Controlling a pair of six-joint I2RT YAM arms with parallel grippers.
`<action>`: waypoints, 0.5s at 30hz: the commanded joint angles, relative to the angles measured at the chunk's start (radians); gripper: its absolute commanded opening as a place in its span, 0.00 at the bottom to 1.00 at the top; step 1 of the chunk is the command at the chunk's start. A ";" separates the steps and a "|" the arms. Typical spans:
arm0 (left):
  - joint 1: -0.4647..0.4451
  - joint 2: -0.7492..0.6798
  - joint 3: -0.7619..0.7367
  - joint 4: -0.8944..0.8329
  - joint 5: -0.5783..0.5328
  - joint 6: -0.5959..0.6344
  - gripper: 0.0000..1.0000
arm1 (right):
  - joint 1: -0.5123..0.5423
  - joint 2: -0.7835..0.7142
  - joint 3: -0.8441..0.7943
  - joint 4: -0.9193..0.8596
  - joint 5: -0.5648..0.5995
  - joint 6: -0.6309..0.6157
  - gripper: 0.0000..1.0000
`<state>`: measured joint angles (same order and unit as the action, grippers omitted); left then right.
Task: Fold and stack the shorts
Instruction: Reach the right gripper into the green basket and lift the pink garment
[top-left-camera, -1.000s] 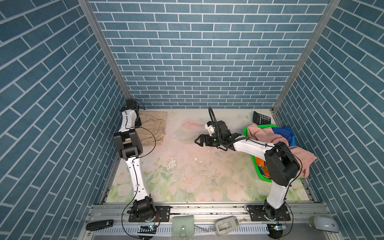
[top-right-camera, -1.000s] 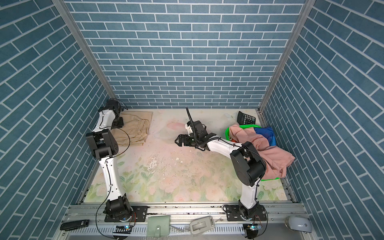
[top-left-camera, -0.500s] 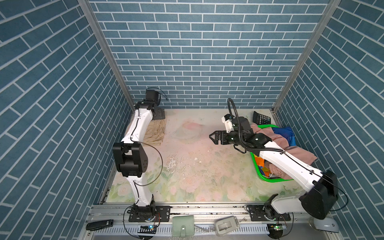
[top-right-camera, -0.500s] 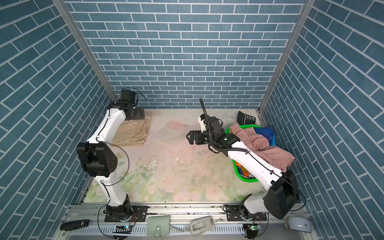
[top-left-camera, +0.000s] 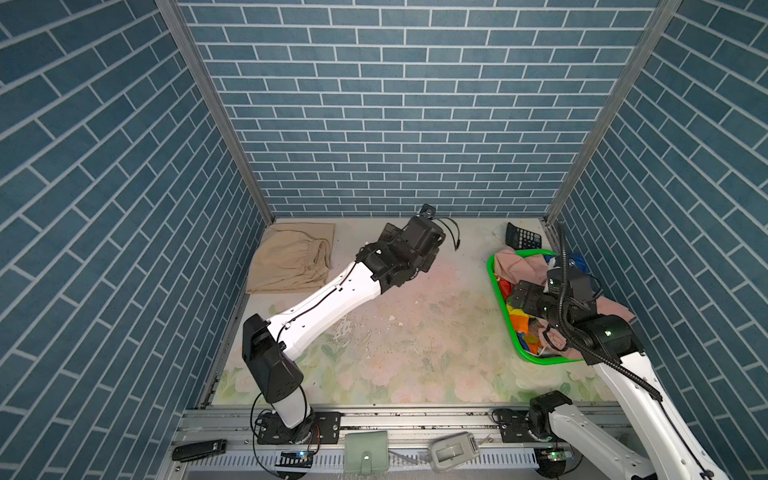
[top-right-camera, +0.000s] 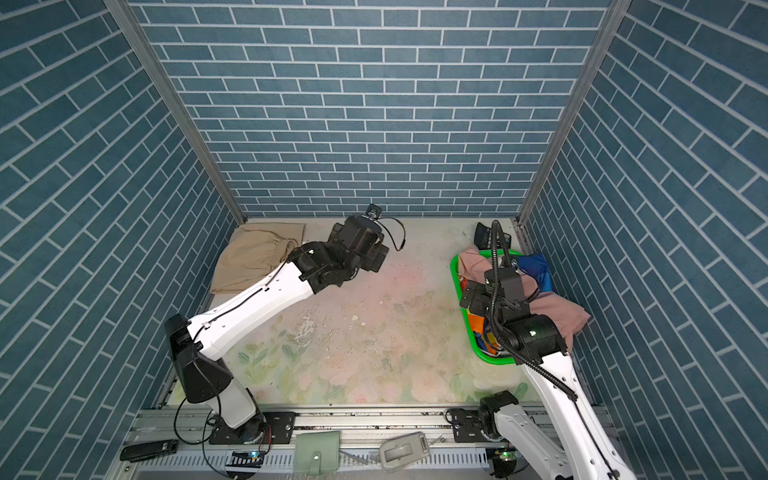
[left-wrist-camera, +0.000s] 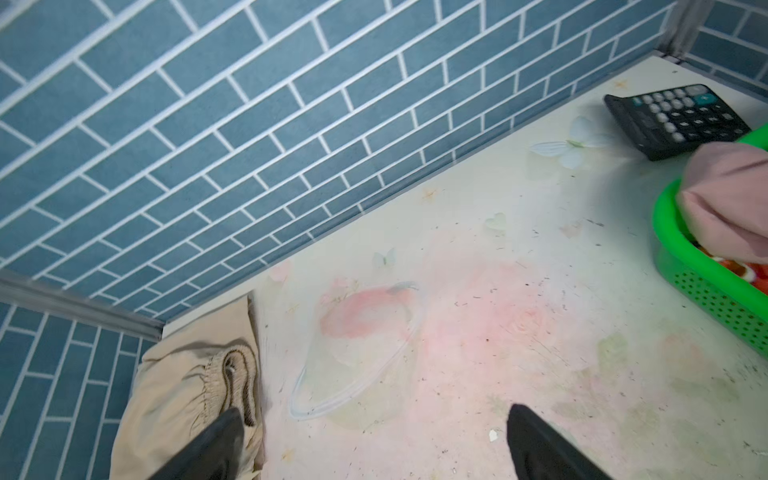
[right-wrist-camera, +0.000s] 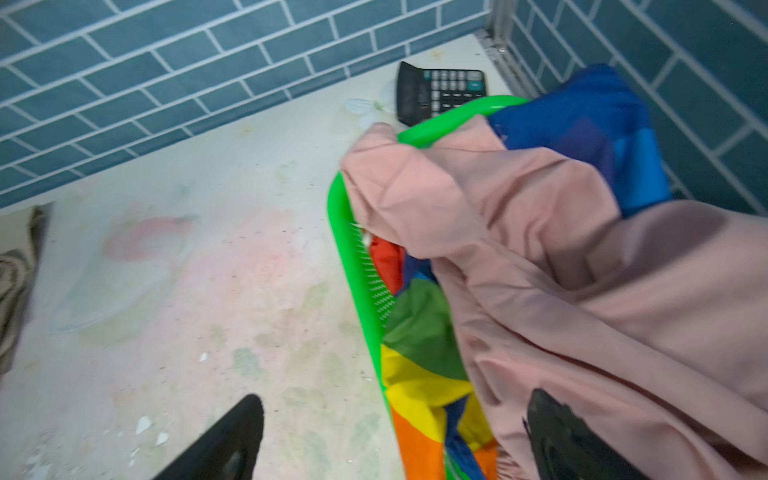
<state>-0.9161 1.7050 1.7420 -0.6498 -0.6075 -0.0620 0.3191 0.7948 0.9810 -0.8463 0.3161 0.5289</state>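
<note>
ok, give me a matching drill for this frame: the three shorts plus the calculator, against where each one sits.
Things:
1. beige shorts
2. pink shorts
3. rainbow shorts
4. calculator

Places:
A. inside the green basket, mostly under another garment
B. lying flat in the far-left corner
C. behind the basket, by the far-right corner
D. on top of the pile, draped over the basket's rim

Pairs: 1-B; 2-D; 3-A; 4-C

Both top views high, looking down on table (top-left-camera: 415, 332), wrist views low, facing back wall (left-wrist-camera: 291, 124), sharing calculator (left-wrist-camera: 673, 116), perhaps beige shorts (right-wrist-camera: 16, 282)
</note>
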 joint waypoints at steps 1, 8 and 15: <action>-0.084 0.055 0.025 0.038 -0.123 0.083 1.00 | -0.054 -0.023 -0.041 -0.096 0.116 0.033 0.99; -0.143 0.166 0.118 -0.045 -0.095 0.041 1.00 | -0.192 -0.040 -0.104 -0.116 0.153 0.040 0.99; -0.150 0.155 0.050 0.075 -0.098 0.067 1.00 | -0.264 -0.059 -0.197 -0.013 0.067 0.060 0.94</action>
<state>-1.0634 1.8759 1.8076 -0.6212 -0.6888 -0.0063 0.0738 0.7288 0.7879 -0.9024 0.4168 0.5476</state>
